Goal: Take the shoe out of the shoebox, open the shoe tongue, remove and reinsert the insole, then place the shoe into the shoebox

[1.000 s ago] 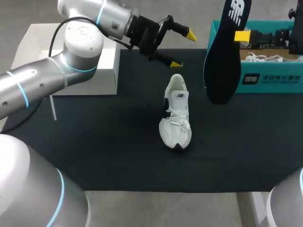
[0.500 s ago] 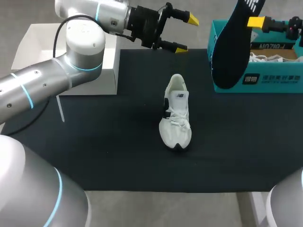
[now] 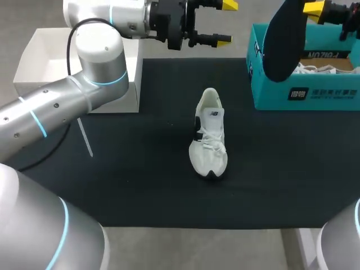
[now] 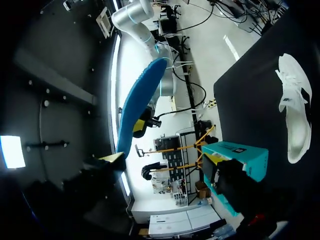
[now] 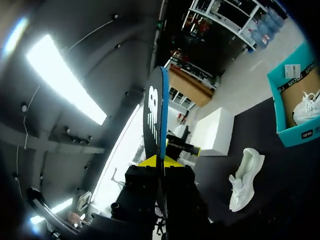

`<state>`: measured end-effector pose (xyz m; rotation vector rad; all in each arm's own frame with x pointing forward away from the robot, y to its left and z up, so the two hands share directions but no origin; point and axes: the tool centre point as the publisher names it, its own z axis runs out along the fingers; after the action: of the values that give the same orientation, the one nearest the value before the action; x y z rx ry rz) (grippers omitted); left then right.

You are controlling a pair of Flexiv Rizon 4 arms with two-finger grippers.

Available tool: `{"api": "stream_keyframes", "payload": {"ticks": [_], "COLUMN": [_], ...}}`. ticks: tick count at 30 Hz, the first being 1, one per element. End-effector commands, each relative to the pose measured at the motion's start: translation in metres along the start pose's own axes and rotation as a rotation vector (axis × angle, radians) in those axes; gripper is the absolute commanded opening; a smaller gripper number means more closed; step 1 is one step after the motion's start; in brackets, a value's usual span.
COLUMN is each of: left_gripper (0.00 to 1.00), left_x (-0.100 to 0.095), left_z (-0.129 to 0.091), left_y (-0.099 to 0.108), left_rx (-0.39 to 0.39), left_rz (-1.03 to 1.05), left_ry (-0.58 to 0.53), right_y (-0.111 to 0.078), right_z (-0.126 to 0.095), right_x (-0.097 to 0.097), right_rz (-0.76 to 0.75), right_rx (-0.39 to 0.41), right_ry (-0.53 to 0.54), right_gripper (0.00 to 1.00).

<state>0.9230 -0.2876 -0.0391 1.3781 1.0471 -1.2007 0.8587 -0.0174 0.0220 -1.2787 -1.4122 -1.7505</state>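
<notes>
Right wrist view — edge-on — shows right gripper [image 5: 157,161] clamping insole [image 5: 153,112].

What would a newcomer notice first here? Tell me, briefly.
First, the dark insole, gripped and held high by the right gripper beside the teal shoebox at the table's far right. Next, the white shoe sits alone at the middle of the black mat, toe toward the near edge. The left gripper hovers open beyond the shoe, holding nothing.
</notes>
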Motion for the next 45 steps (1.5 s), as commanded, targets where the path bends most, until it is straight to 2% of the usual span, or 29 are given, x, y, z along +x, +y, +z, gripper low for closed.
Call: {"api": "stream_keyframes", "payload": {"ticks": [1,6,11,19,23,30,37,45], "left_gripper": [1.0,1.0,1.0,1.0,1.0,1.0,1.0,1.0], "left_x": [-0.004,-0.002,-0.016,-0.037,-0.031,-0.025,-0.029,-0.025], "left_z": [-0.001,0.006,0.012,0.008,0.017,0.036,0.051,0.058], "left_y": [-0.006,-0.007,-0.011,-0.027,-0.026,-0.021,-0.017,-0.024], "left_rx": [-0.02,-0.054,-0.098,-0.081,-0.073,-0.059,-0.085,-0.093], "left_rz": [0.051,0.08,0.116,0.192,0.204,0.198,0.203,0.194], "left_ry": [0.013,0.036,0.002,-0.031,-0.035,-0.064,-0.105,-0.117], "right_y": [0.044,0.05,0.054,0.053,0.053,0.055,0.05,0.042], "right_z": [0.005,0.011,0.017,0.016,0.02,0.039,0.059,0.065], "right_x": [-0.002,-0.007,-0.016,-0.039,-0.045,-0.051,-0.052,-0.054], "right_rz": [0.095,0.151,0.14,0.2,0.252,0.268,0.273,0.288], "right_rx": [0.216,0.272,0.322,0.354,0.391,0.387,0.406,0.409], "right_ry": [-0.047,-0.091,-0.176,-0.235,-0.265,-0.268,-0.258,-0.245], "right_gripper": [0.0,0.0,0.0,0.0,0.0,0.0,0.0,0.0]}}
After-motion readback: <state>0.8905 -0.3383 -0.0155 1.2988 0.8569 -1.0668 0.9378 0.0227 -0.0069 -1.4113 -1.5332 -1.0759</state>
